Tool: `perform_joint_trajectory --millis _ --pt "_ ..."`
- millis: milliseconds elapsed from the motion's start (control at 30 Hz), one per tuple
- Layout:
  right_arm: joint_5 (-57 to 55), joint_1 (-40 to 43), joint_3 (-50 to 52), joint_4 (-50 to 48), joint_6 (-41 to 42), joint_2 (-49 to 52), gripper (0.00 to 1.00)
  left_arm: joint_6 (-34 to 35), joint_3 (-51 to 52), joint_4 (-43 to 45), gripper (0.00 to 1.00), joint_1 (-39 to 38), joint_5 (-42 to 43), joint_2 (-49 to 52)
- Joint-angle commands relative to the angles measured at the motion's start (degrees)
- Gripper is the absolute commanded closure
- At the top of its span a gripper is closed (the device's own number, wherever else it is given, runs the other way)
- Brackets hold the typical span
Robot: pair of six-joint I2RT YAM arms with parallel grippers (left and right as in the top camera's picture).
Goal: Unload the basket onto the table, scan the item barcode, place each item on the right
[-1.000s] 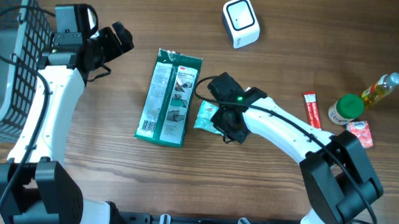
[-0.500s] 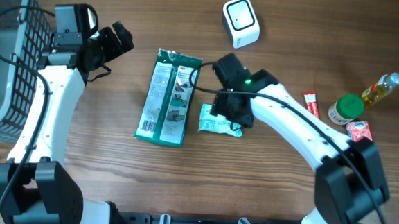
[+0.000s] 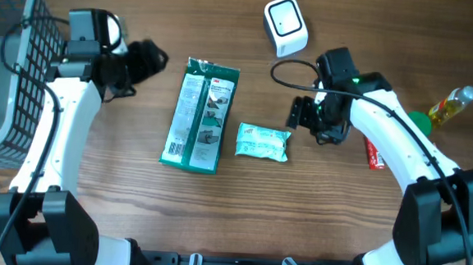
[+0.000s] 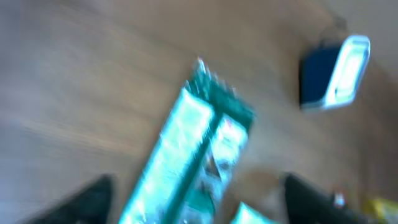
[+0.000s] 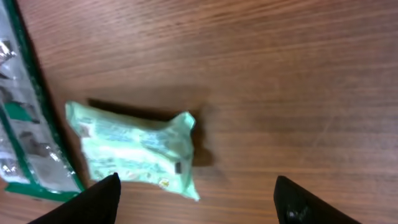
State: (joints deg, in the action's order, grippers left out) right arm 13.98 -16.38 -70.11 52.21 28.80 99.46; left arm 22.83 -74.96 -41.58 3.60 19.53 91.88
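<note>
Well, the left gripper (image 3: 146, 60) and right gripper (image 3: 302, 116) both gape empty; the packet (image 3: 262, 142) lies beside the pouch (image 3: 201, 114).

right gripper (image 3: 303, 116) sits out near the middle, pointing inward, jaws wide with nothing in them; left gripper (image 3: 146, 60) points inward too, jaws apart

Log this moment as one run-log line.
left end effector: open, empty | right end effector: open, empty | mint pouch: flat on table, beside green package | scanner: no item presented
</note>
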Motion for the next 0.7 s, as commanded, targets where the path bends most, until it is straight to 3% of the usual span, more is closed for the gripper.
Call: perform_joint_trajectory --millis 0,233,433,500,600,667 --pt "4.4 0.0 5.6 -5.3 -1.8 -0.4 0.22 -3.5 3.9 -3.0 0.96 -5.9 8.5 1.0" --pt "13.0 0.0 11.3 -13.0 -3.7 -0.4 0.27 -3.5 10.6 1.6 0.96 -23.1 5.3 2.8" --pt "27.8 1.6 10.6 -17.0 -8.0 -0.5 0.39 -2.8 10.6 5.3 0.96 -30.1 4.8 7.2" --pt "30.3 3.6 10.5 -17.7 -7.8 -0.5 0.51 -2.2 10.6 6.5 0.96 -31.1 4.8 9.5" --pt "27.6 4.6 10.6 -18.7 -7.8 -0.5 0.96 -0.2 10.6 6.6 0.96 -31.3 4.9 12.9" --pt "25.6 4.5 10.6 -19.4 -7.7 -0.5 0.96 0.2 10.6 6.7 0.96 -31.3 4.9 15.1"
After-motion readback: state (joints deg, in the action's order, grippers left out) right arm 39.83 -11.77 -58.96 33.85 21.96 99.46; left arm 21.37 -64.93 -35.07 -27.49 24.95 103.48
